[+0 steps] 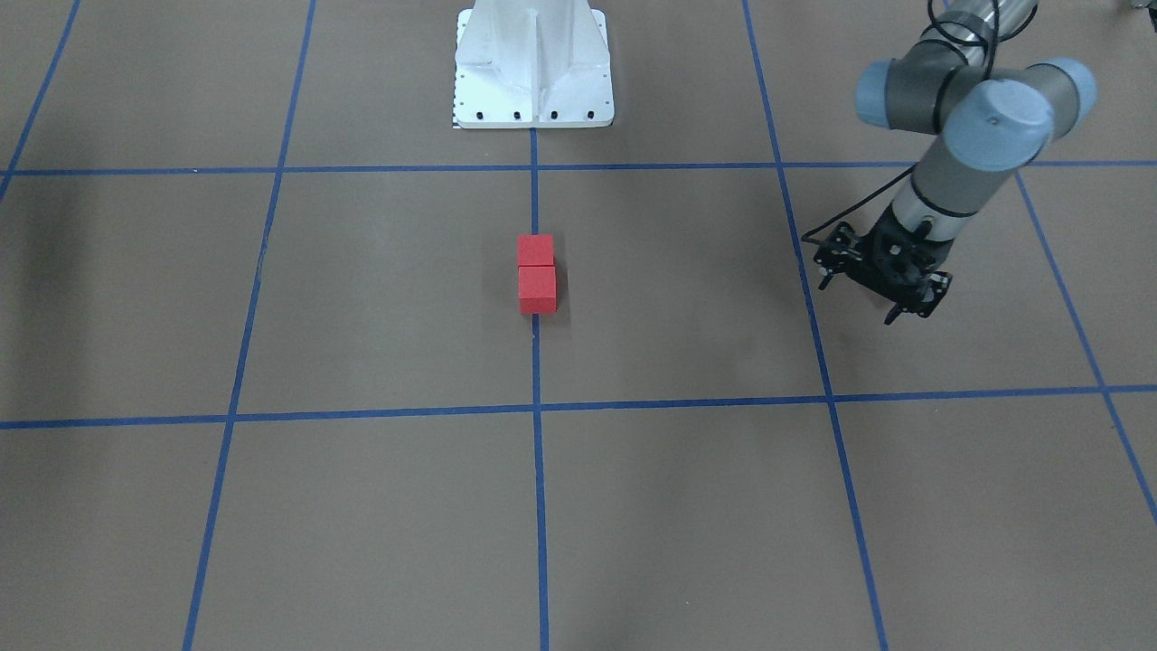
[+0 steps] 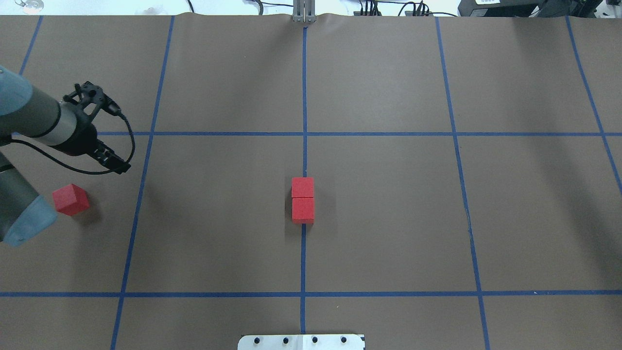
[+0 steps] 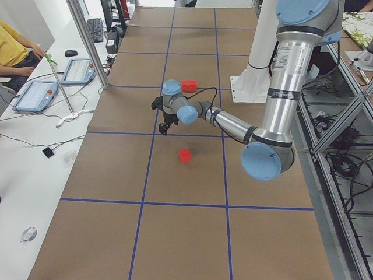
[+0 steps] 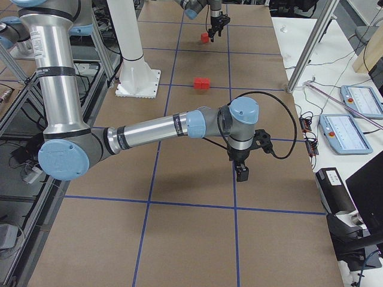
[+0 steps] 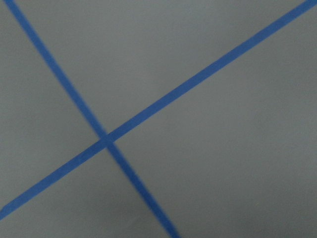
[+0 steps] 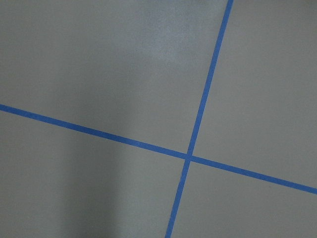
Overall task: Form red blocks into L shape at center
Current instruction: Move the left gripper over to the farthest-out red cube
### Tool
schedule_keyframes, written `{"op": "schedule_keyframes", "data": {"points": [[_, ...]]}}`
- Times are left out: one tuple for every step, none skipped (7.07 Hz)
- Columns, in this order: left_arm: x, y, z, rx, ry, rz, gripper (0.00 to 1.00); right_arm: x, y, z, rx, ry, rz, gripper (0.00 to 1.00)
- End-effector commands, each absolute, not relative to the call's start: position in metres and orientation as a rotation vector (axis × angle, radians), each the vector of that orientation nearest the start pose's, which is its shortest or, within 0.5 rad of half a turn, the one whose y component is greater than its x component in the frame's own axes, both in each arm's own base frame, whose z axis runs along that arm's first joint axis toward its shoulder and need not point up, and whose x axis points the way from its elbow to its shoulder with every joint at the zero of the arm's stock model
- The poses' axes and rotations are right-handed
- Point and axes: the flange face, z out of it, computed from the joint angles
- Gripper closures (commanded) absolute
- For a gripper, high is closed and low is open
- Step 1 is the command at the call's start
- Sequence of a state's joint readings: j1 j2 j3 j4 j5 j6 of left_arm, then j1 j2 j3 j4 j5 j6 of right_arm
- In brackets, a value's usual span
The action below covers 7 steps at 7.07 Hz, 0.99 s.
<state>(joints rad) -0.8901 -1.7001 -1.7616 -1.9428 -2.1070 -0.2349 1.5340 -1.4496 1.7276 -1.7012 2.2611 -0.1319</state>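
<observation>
Brown gridded table (image 2: pixel 388 218): my left gripper (image 1: pixel 859 300), jaws spread and empty, hangs near the loose red block (image 2: pixel 71 199), which lies toward the robot's base, well apart from the centre pair (image 2: pixel 302 200).

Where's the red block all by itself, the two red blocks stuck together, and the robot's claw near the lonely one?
lone red block (image 2: pixel 71 199): overhead view, its top face.
two touching red blocks (image 2: pixel 302 199): overhead view, where they meet.
left gripper (image 1: pixel 859 300): front-facing view, midway between its fingertips.
</observation>
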Motion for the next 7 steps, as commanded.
{"op": "schedule_keyframes", "data": {"points": [[0.23, -0.467, 0.521, 0.43, 0.74, 0.77, 0.01, 0.05, -0.541, 0.537, 0.176, -0.683, -0.213, 0.0], [0.223, -0.457, 0.535, 0.447, 0.73, 0.836, 0.01, 0.05, -0.541, 0.537, 0.176, -0.684, -0.213, 0.0], [0.215, -0.446, 0.548, 0.477, 0.73, 0.857, 0.01, 0.05, -0.541, 0.537, 0.176, -0.684, -0.213, 0.0], [0.21, -0.438, 0.554, 0.486, 0.739, 0.842, 0.01, 0.05, -0.541, 0.537, 0.176, -0.684, -0.213, 0.0], [0.211, -0.435, 0.554, 0.472, 0.759, 0.771, 0.01, 0.05, -0.541, 0.537, 0.176, -0.684, -0.213, 0.0], [0.211, -0.431, 0.563, 0.476, 0.766, 0.764, 0.01, 0.05, -0.541, 0.537, 0.176, -0.684, -0.213, 0.0], [0.214, -0.431, 0.576, 0.48, 0.767, 0.766, 0.01, 0.05, -0.541, 0.537, 0.176, -0.684, -0.213, 0.0]]}}
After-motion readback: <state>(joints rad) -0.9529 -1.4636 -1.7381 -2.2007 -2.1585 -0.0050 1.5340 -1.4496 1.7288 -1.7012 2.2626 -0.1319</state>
